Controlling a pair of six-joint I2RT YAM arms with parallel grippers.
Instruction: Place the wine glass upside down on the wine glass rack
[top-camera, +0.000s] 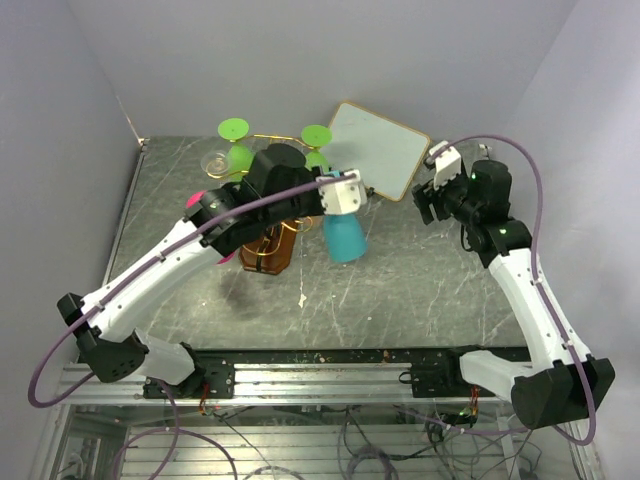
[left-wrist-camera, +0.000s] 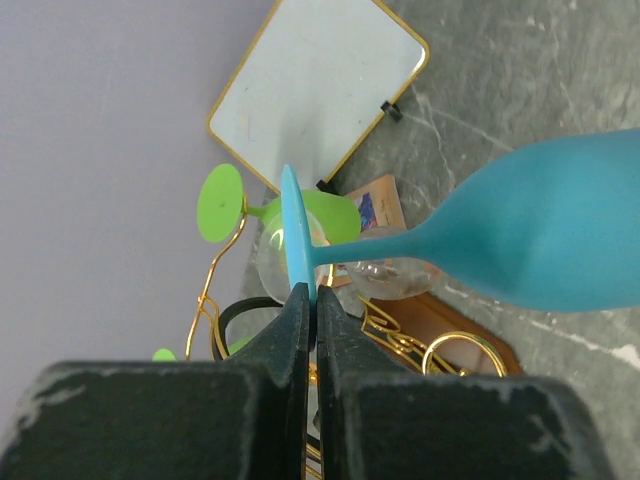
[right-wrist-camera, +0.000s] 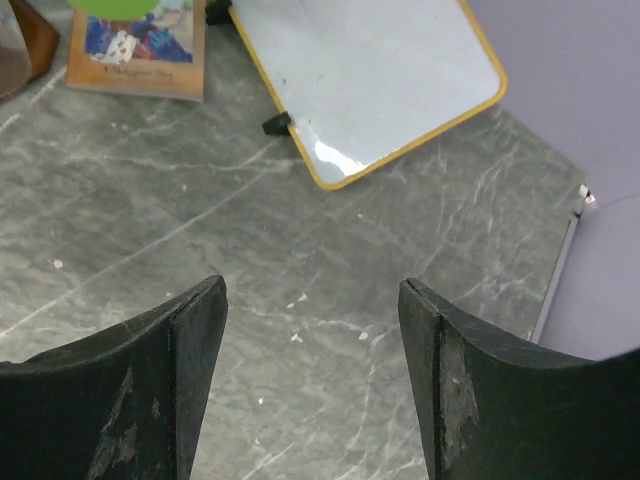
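The grey marbled table (top-camera: 420, 290) carries everything, and the wine glass rack (top-camera: 272, 248) stands left of its middle, gold wire rising from a dark brown wooden base.

The left arm (top-camera: 170, 260) reaches in from the near-left corner and passes over the rack. The right arm (top-camera: 530, 290) bends in from the near-right and ends well to the right of the rack.

Behind the rack and to its right leans a white board (top-camera: 378, 148) with a gold frame. A small picture book (right-wrist-camera: 140, 45) lies flat between the rack and the board.

The teal wine glass (top-camera: 345, 238) hangs just to the right of the rack's base, carried on the left arm and resting on none of the rack's arms. The left gripper (left-wrist-camera: 312, 298) is clamped on the thin edge of the glass's round foot, fingers pressed flat against both faces. From that grip the stem and bowl run off sideways in the wrist view.

Two green glasses (top-camera: 234, 140) (top-camera: 317, 135) sit upside down at the far side of the rack, feet uppermost. A pink glass (top-camera: 197, 200) shows at the rack's left, partly hidden by the arm. A clear glass (top-camera: 215, 160) is at its far left.

The right gripper (right-wrist-camera: 310, 283) has its jaws spread wide with nothing between them - only bare table shows in the gap, on the board's side of the rack.
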